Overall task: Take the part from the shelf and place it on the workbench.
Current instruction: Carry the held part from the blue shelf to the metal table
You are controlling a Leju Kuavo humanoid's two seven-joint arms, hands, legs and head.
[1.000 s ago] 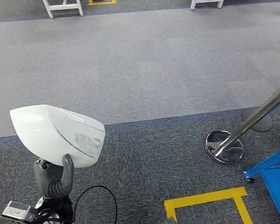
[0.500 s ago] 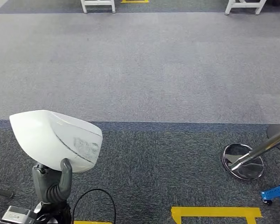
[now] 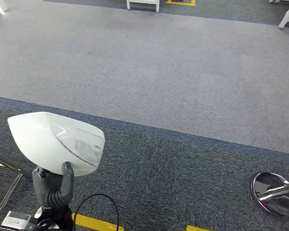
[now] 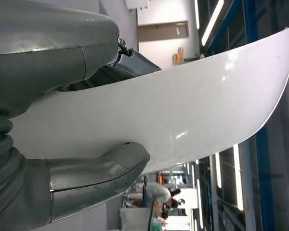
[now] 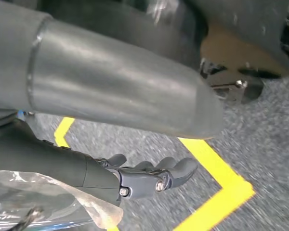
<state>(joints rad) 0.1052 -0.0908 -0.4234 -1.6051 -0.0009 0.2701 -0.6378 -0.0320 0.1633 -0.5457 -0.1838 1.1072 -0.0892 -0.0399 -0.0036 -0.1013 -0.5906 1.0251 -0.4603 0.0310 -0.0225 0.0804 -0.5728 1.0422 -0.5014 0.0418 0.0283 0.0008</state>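
One grey carpeted floor [image 3: 164, 72] spans the frame. One white car mirror housing [image 3: 56, 142] sits lower left, gripped from beneath by the left hand [image 3: 54, 187]. One chrome stanchion base [image 3: 274, 192] lies lower right. The right hand [image 5: 150, 175] hangs empty, fingers loosely extended.

Left hand [image 4: 45, 144] grips white part [image 4: 179, 110]: thick grey thumb [image 4: 99, 168] lies against one glossy curved face, darker fingers [image 4: 132, 60] press opposite face. Part runs from hand across frame, tapering to pointed edge. Behind: blue shelf upright [image 4: 261, 144], long ceiling light strips [image 4: 237, 175], person [image 4: 159, 192] bent over far table, blurred.
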